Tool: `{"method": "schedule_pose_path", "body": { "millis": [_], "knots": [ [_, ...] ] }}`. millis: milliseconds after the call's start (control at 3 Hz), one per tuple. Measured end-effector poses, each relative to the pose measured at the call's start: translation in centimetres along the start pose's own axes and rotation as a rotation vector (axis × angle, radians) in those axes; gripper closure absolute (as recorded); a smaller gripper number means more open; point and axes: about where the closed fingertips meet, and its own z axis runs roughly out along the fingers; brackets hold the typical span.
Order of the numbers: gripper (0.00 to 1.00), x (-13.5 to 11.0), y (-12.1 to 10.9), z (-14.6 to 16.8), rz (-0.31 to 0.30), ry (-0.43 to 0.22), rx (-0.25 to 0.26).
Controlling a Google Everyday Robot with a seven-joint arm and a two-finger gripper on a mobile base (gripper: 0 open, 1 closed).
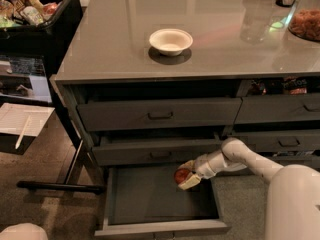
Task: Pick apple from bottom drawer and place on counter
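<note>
The small red apple (pixel 182 175) is held between the pale fingers of my gripper (pixel 187 175), a little above the dark floor of the open bottom drawer (pixel 160 204), near its back right. My white arm (pixel 235 156) reaches in from the lower right. The grey glossy counter (pixel 200 29) spans the top of the cabinet, above the drawers.
A white bowl (pixel 171 41) stands on the counter's middle. A jar of orange snacks (pixel 306 21) is at the counter's right edge. A black bin (pixel 35 14) of groceries stands at the left. Closed and part-open drawers (pixel 160 115) sit above the open drawer. Papers (pixel 22 121) lie at the left.
</note>
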Motion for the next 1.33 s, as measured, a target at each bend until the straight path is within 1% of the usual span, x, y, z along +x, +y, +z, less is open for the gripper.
{"method": "schedule_pose_path", "body": {
  "millis": [333,667,1000,1333],
  "knots": [
    [1.0,-1.1,2.2,-3.8,-0.013,-0.002,0.019],
    [1.0,-5.8,7.3,-9.7,-0.102,0.007,0.052],
    [1.0,-12.4,12.7,-13.4,-0.214,0.026,0.058],
    [1.0,-20.6,16.0,-17.4,-0.328,0.044,0.106]
  ]
}}
